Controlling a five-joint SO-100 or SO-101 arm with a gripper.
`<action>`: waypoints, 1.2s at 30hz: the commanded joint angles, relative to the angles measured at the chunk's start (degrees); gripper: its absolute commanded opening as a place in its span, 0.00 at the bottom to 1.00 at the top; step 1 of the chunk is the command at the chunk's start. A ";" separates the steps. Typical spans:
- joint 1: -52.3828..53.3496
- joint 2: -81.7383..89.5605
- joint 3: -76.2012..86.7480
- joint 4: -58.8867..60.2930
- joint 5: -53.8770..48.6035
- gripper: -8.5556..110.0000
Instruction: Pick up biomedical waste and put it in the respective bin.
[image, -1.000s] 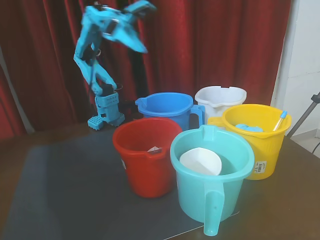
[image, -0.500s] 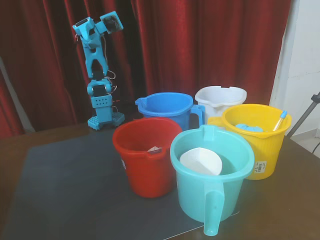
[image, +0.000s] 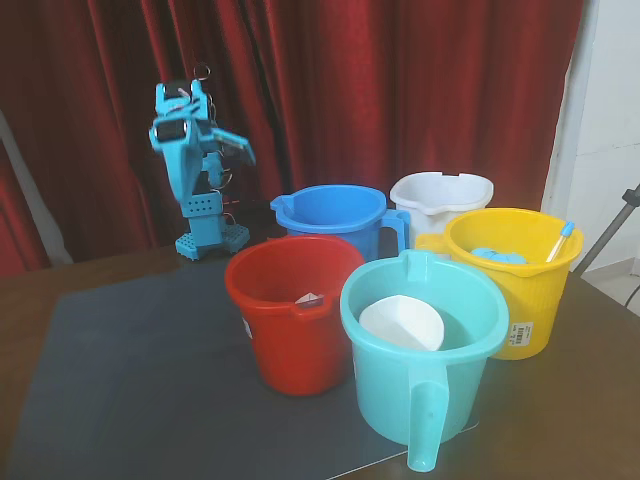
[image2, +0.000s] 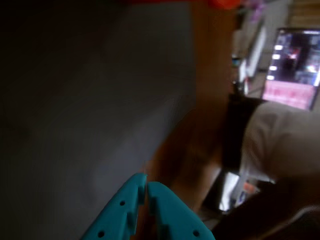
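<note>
The small brown medicine bottle does not show in either view. My blue arm is folded up at the back left of the table in the fixed view, with the gripper (image: 238, 148) raised and pointing down and forward, away from the buckets. In the wrist view the two teal fingertips (image2: 146, 184) meet at the bottom edge with nothing between them. Below them lie the grey mat (image2: 90, 100) and the brown table (image2: 200, 125), both blurred.
Several buckets stand clustered on the dark mat (image: 130, 370): red (image: 290, 350), teal (image: 380, 400) holding a white bowl (image: 402, 322), blue (image: 320, 222), white (image: 430, 200) and yellow (image: 520, 310) holding blue items. A red curtain hangs behind. A lit screen (image2: 297, 65) shows in the wrist view.
</note>
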 joint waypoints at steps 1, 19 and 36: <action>-0.26 -0.70 1.93 -1.05 -0.35 0.07; 0.53 -0.79 16.35 1.67 -0.18 0.07; 0.44 -0.79 16.35 1.67 -0.44 0.07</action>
